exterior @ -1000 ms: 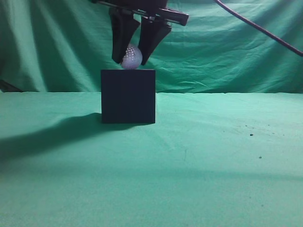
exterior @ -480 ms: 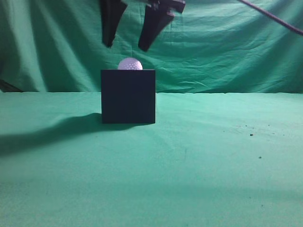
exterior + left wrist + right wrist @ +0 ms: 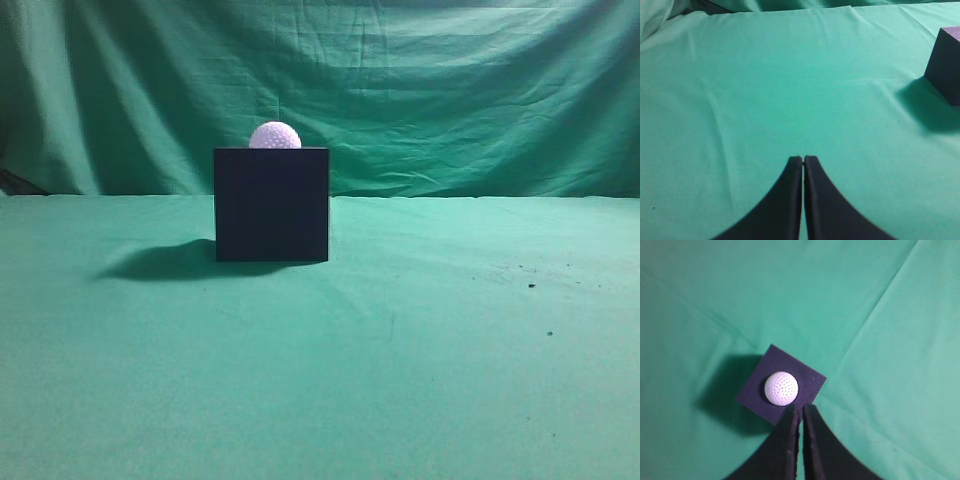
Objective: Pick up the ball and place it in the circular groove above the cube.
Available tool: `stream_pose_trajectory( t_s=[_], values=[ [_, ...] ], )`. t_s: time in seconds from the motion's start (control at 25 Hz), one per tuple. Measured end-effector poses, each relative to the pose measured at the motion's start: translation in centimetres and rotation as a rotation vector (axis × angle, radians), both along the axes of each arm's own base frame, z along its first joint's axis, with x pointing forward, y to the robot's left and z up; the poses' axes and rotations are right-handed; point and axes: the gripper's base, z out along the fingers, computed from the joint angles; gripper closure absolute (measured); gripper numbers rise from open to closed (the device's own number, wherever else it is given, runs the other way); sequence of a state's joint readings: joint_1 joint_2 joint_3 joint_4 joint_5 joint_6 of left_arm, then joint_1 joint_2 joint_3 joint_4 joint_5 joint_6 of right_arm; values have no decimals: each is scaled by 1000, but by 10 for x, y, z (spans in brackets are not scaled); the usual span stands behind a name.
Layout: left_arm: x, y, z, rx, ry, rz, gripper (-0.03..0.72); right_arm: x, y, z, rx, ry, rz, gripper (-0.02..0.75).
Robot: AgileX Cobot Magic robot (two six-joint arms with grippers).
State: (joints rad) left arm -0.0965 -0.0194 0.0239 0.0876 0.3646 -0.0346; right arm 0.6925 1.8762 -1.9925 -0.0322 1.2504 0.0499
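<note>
The white dimpled ball (image 3: 274, 136) sits on top of the dark cube (image 3: 271, 205) on the green cloth. In the right wrist view the ball (image 3: 781, 388) rests in the middle of the cube's top face (image 3: 807, 381). My right gripper (image 3: 801, 410) is shut and empty, high above the cube, with its tips over the cube's near edge. My left gripper (image 3: 803, 160) is shut and empty over bare cloth, well left of the cube (image 3: 946, 65). Neither gripper shows in the exterior view.
Green cloth covers the table (image 3: 420, 340) and hangs as a backdrop (image 3: 450, 90). A few dark specks (image 3: 530, 285) lie on the cloth at the right.
The right gripper let go of the ball on the cube, opened, rose out of the exterior view and is now shut. The ball stays on the cube.
</note>
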Motion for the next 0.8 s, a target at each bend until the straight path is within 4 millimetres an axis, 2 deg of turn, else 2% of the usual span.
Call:
stream_pose_trajectory(
  t_s=[0.12,0.24,0.28,0.36,0.48,0.8],
  values=[
    [0,0,0,0,0,0,688,-26,-22,46,73,-88,0,738],
    [0,0,0,0,0,0,688,-60,-50,75,115,-139,-2,738],
    [0,0,0,0,0,0,688,-72,-60,78,117,-138,-6,738],
    [0,0,0,0,0,0,688,-94,-78,75,111,-119,-21,738],
    [0,0,0,0,0,0,688,-127,-106,53,84,-62,-48,738],
    [0,0,0,0,0,0,688,-199,-165,14,248,-199,-70,738]
  ],
)
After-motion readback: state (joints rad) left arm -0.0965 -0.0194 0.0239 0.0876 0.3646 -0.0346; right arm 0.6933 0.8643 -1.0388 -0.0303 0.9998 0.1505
